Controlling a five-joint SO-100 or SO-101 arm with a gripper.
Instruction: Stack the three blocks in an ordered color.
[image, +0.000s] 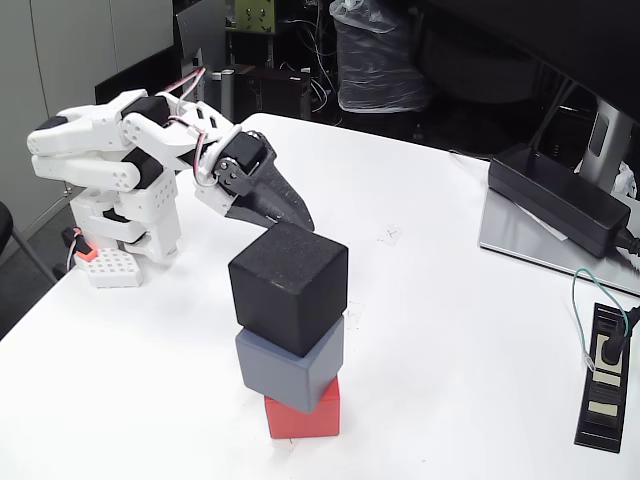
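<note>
The three blocks stand as one tower on the white table (440, 300), toward six o'clock in the fixed view: the red block (303, 412) on the table top, the grey block (290, 368) on it, and the black block (289, 287) at the top. The stack is not square; the grey block is turned and overhangs the red one toward nine o'clock, and the black block is twisted again and sits skewed on the grey, so each level rests on only part of the one below. By this view the stacking itself looks done, and the main risk is a topple: a knock on the table, or the arm brushing the top cube, would likely tip the black block off toward the overhanging side and take the grey one with it. The gripper (297, 215) sits at eleven o'clock from the black block, its dark fingers pointing down toward that block's far upper edge; whether a tip touches the edge cannot be told from this angle. The fingers appear drawn close together and grasp nothing. Further out, at nine o'clock, a small white perforated brick (110, 266) lies by the arm's base (140, 215).
</note>
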